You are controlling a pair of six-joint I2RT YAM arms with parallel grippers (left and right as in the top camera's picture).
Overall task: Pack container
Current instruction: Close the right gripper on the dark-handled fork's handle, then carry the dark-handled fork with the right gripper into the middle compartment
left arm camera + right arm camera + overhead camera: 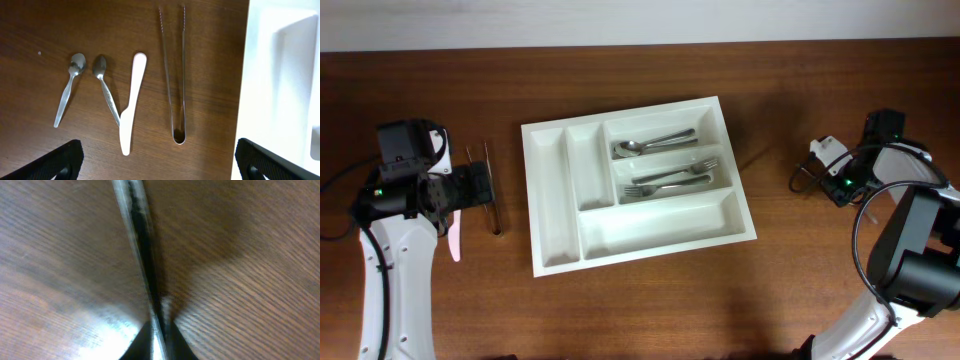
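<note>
From above, the tray [546,200] sits in the middle of the table [640,310]. It already has a spoon [650,145] in its far long slot and forks [670,180] in the middle long slot. The near long slot and the two narrow slots on the left look bare. So the packing is part way done. The left gripper [485,187] hangs over the tongs [492,200], left of the tray, with a white knife [453,240] near it. The right gripper [810,170] is to the right of the tray, well apart from it.

The left wrist view looks down at a slant. Two small spoons [70,87] [106,87], the white knife [131,105] and the tongs [174,75] lie side by side on the wood. The tray's edge [280,75] shows on the right. The left gripper [157,150] is spread wide and holds nothing. I think its job now is to pick one of these. It needs to go down with a finger on each side of one piece only, because one spoon's handle touches the knife.

The right wrist view is very close and blurry. A thin metal strip [142,255] runs up from between the fingers of the right gripper [157,347], which look pinched tight on it. I cannot tell what kind of piece it is. It needs carrying left to a slot in the tray.
</note>
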